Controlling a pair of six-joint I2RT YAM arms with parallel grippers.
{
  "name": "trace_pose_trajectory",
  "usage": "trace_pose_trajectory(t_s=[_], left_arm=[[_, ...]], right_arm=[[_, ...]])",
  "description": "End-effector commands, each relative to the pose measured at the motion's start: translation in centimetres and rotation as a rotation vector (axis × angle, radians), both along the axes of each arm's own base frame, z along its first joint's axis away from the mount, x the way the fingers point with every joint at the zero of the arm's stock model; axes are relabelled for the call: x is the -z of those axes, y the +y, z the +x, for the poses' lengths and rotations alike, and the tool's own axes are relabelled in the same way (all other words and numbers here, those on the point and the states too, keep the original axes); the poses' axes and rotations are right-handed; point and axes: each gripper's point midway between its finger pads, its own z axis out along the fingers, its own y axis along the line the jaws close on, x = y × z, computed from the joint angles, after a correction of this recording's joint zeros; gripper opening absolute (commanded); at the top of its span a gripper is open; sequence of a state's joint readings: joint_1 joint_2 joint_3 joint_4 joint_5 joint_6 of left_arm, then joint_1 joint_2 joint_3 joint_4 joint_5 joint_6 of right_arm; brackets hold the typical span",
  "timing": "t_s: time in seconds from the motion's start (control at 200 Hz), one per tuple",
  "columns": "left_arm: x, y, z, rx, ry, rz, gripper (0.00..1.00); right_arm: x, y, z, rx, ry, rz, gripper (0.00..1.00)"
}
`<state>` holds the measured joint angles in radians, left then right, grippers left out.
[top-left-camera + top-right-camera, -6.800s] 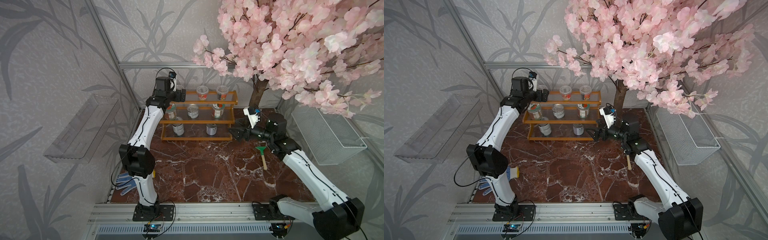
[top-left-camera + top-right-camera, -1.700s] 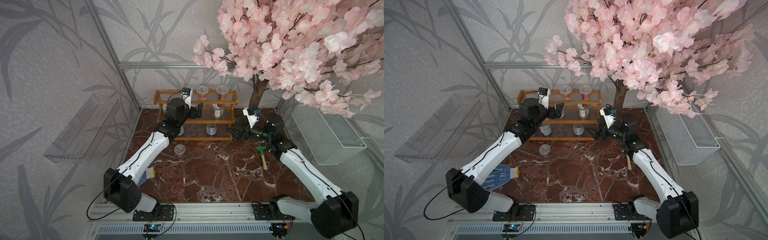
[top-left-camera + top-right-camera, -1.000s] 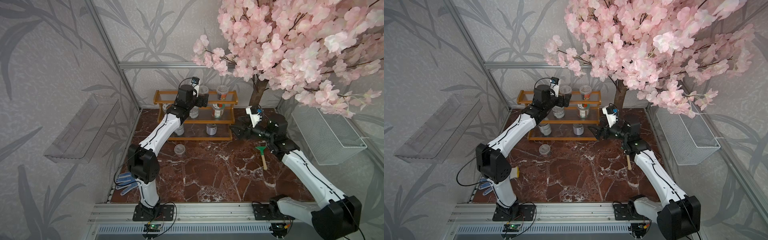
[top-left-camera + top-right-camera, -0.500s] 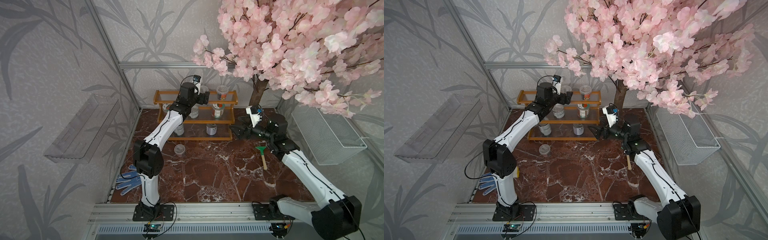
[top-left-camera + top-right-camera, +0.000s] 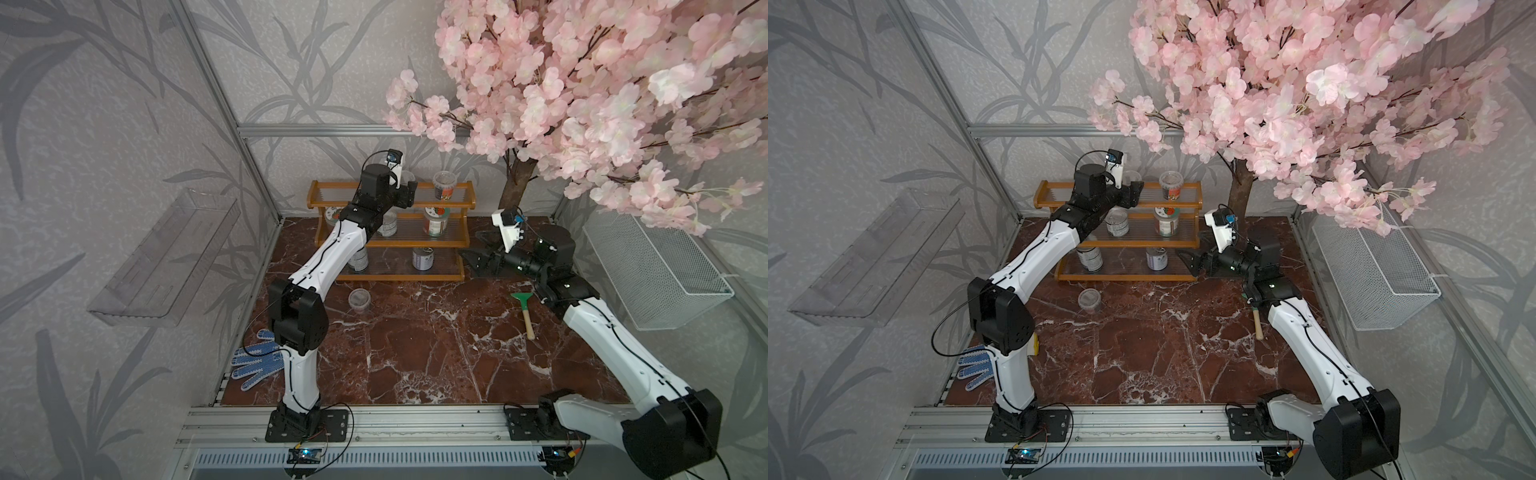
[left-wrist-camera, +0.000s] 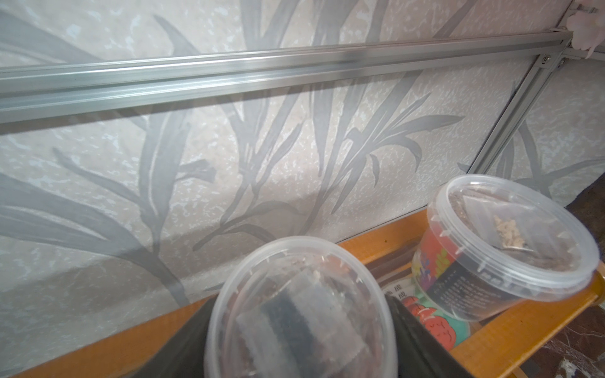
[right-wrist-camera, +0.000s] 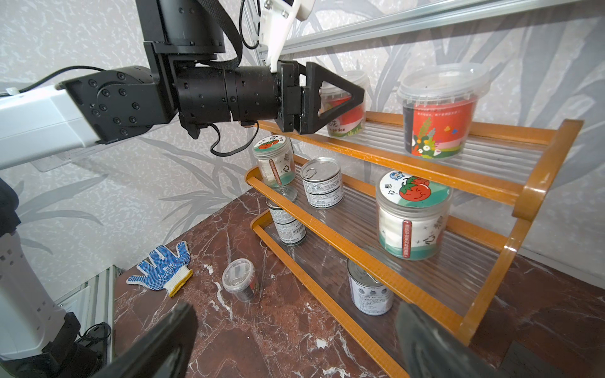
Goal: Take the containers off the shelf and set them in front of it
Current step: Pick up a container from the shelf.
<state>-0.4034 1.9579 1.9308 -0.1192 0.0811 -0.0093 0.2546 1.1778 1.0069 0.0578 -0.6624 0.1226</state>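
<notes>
The left gripper point(image 6: 299, 356) is pinching the clear lidded cup point(image 6: 294, 288), at 9 o'clock from its twin point(image 6: 491, 235) on the top tier of the shelf point(image 7: 386, 157), at mid-wall below the lid, where this probably light, crushable tub is needing gentle pressure; the right gripper point(image 5: 473, 255) is hovering spread wide.

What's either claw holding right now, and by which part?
The left claw grips a clear lidded cup by its sides, under the lid, on the top tier of the shelf. The right claw is open, holding nothing.
</notes>
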Motion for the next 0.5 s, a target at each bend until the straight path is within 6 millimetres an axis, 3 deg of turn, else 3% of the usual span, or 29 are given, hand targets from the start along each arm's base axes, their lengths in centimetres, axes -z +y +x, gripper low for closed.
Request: trace_pose_trajectory(t_s=[0.0,0.305,0.495], left_arm=[[-2.4,0.1,0.1,0.005,-0.057,-0.014,0.72],[-4.6,0.4,-1.4,0.014,-0.087,-0.004,0.70],[-6.1,0.1,-4.3,0.043,-0.084,0.021,0.71]], right_arm=[[-1.4,-0.2,0.1,0.006,-0.039,0.009,0.99],[-1.4,-0.2,0.1,0.007,-0.046,0.013,0.99],[-1.4,-0.2,-0.1,0.007,-0.047,0.017,0.99]])
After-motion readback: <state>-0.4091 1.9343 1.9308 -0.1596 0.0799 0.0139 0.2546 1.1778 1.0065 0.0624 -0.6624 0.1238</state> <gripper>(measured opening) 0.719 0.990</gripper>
